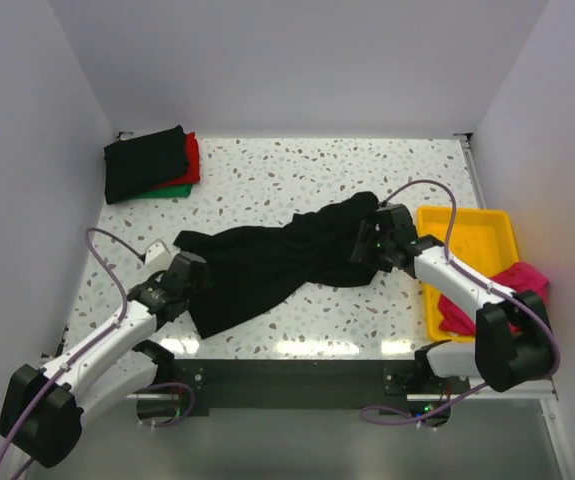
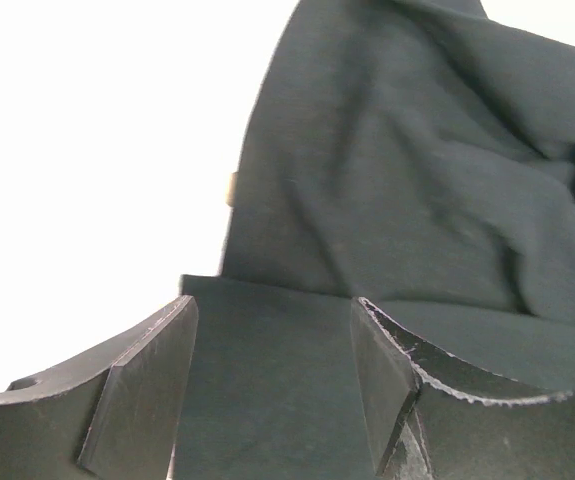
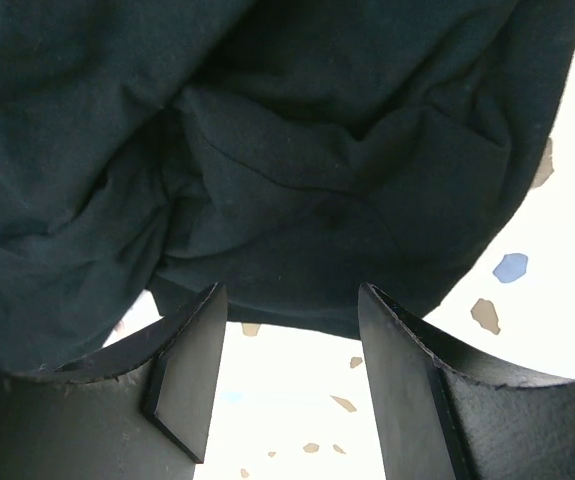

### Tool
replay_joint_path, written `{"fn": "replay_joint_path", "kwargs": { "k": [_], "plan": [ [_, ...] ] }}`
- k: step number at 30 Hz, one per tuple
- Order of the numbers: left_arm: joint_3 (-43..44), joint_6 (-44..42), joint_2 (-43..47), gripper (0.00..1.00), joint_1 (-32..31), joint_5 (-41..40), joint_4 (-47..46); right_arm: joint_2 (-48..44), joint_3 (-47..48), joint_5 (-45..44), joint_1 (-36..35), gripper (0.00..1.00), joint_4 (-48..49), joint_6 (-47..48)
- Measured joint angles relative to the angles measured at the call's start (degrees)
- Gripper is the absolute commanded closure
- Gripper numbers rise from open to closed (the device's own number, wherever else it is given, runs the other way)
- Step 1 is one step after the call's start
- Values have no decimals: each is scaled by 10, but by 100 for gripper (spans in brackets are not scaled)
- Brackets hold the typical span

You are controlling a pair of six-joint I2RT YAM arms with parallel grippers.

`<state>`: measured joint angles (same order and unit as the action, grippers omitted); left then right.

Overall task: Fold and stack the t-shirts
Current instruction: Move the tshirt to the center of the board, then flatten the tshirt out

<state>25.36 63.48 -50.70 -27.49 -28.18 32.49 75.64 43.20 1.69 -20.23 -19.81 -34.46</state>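
Observation:
A black t-shirt (image 1: 267, 265) lies crumpled in a long band across the middle of the table. My left gripper (image 1: 189, 272) is at its left end; in the left wrist view it (image 2: 274, 305) is open, with a flat layer of the black cloth (image 2: 397, 180) lying in the gap between its fingers. My right gripper (image 1: 367, 240) is at the shirt's right end; in the right wrist view it (image 3: 292, 295) is open over bare table, the shirt's edge (image 3: 297, 150) just past its fingertips. A magenta-pink t-shirt (image 1: 520, 278) hangs over the yellow tray (image 1: 467, 225).
A stack of folded shirts sits at the back left: black (image 1: 145, 160) on top, then red (image 1: 193, 158), then green (image 1: 167, 191). White walls close in the table on the left, back and right. The yellow tray stands at the right edge.

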Motion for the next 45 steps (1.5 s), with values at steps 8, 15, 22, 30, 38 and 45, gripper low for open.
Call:
{"fn": "replay_joint_path", "kwargs": {
  "k": [8,15,22,30,38,45],
  "plan": [
    [-6,35,9,39,8,-40,36,2,-3,9,0,42,2,3],
    [-18,35,-21,48,9,-42,24,2,-5,9,0,42,2,5],
    [-31,34,-59,60,9,-27,-7,2,-5,9,0,42,2,5],
    [-31,33,-68,80,9,-19,-28,2,-6,9,0,42,2,6],
    [3,14,-26,84,9,-16,5,2,-6,9,0,42,2,6],
    [25,3,0,85,9,-16,27,7,-11,9,0,42,7,6]
  ]
}}
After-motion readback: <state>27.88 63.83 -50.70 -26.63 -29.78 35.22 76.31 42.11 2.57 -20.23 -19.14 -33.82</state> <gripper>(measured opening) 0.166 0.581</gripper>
